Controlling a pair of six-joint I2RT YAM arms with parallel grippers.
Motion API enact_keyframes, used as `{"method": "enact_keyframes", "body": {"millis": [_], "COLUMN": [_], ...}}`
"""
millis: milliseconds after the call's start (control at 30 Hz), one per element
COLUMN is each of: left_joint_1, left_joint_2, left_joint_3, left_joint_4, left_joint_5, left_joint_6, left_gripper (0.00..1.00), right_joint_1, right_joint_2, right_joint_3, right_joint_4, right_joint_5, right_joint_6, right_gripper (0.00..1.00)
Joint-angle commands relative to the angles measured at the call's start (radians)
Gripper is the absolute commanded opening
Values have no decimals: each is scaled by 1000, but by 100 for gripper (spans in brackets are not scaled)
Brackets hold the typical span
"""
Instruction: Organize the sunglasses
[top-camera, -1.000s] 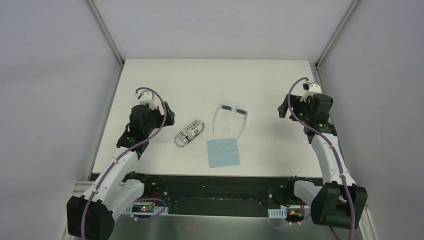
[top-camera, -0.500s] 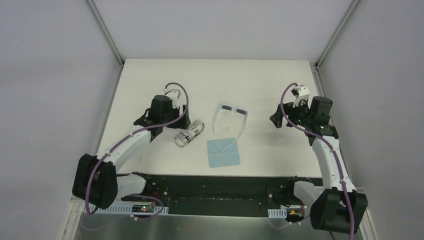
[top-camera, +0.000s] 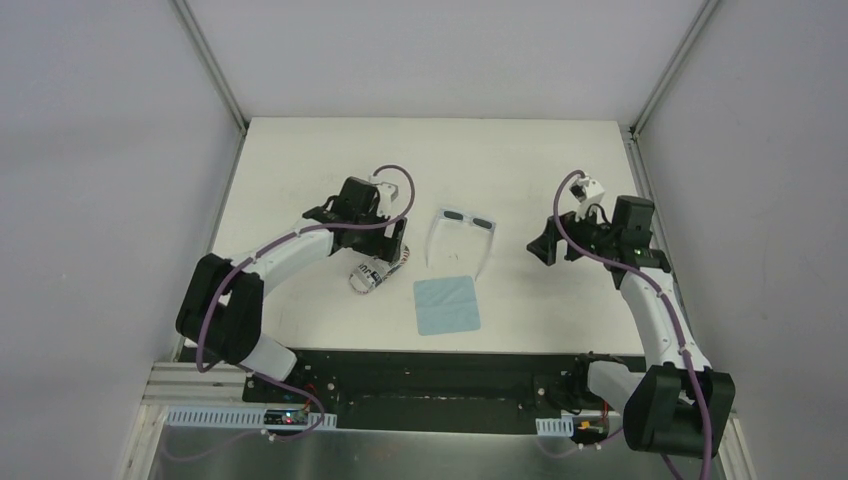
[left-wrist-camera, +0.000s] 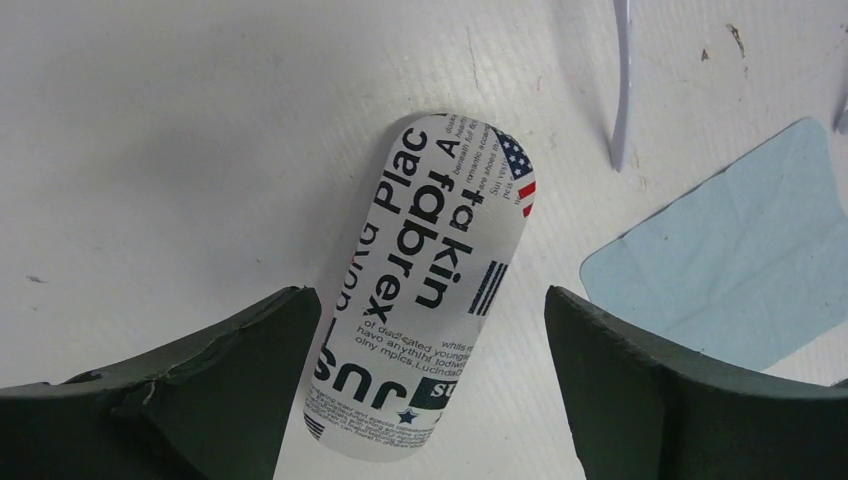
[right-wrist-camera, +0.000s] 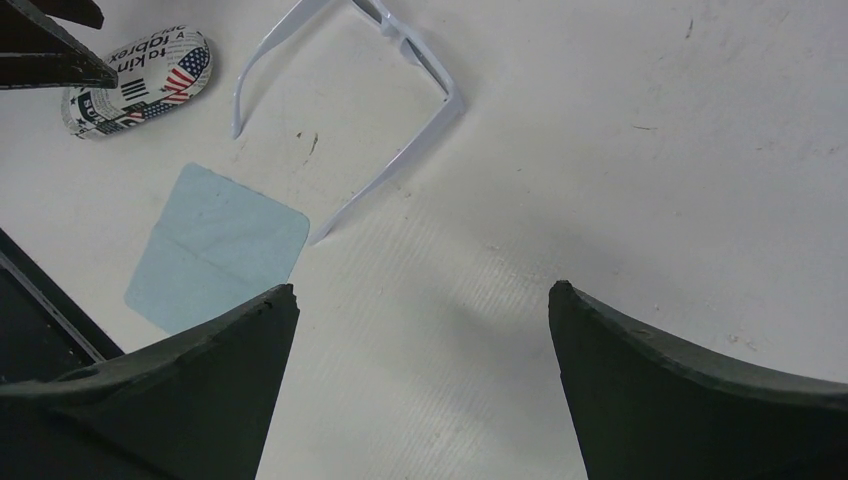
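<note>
Nearest to the arm bases lies a light blue cloth (top-camera: 446, 306), flat on the white desk (top-camera: 520, 160). It sits to the right of the left gripper (left-wrist-camera: 424, 300) and a little nearer to us than it.

Next, the left gripper hangs over the printed white-and-black case (left-wrist-camera: 440, 250). Its jaws stand wide apart, with one dark finger on either side of the near end of the case. The case rests on the desk between them and is not clamped. The left finger's edge comes very close to the side of the case, but we cannot tell whether it touches.

Just beyond the cloth and to the right of the left gripper lie the sunglasses (top-camera: 468, 219), in the stretch of desk between the two grippers. They sit unfolded, with the dark lenses on the far side and both slim white temple arms pointing back towards the bases. One temple tip ends near the case and well short of the left gripper. The other ends just beside the cloth's far corner, and we cannot tell whether it touches the cloth. Neither gripper touches the sunglasses.

Further right, the right gripper (right-wrist-camera: 420, 300) hovers over bare desk with its jaws spread wide and nothing between them. From its wrist camera, the sunglasses lie ahead and to the left, with the cloth and the case further over on that same side.
</note>
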Motion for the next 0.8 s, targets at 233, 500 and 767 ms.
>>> {"method": "enact_keyframes", "body": {"millis": [233,500,767], "left_joint_1": [-80,-92,-94], "left_joint_2": [81,117,108], "left_joint_3": [64,63,65], "left_joint_4": [-89,-89,-89], "left_joint_5": [-80,-90,-111], "left_joint_6": [92,92,78], "left_gripper": [89,83,74], "right_joint_1": [7,7,7], "right_joint_2": [-16,-18,-18], "right_joint_3": [-31,-41,-47], "right_joint_4": [55,62,68], "right_joint_5": [-77,-86,-82], "right_joint_6": [-4,-2,-2], "right_gripper": [100,100,100]}}
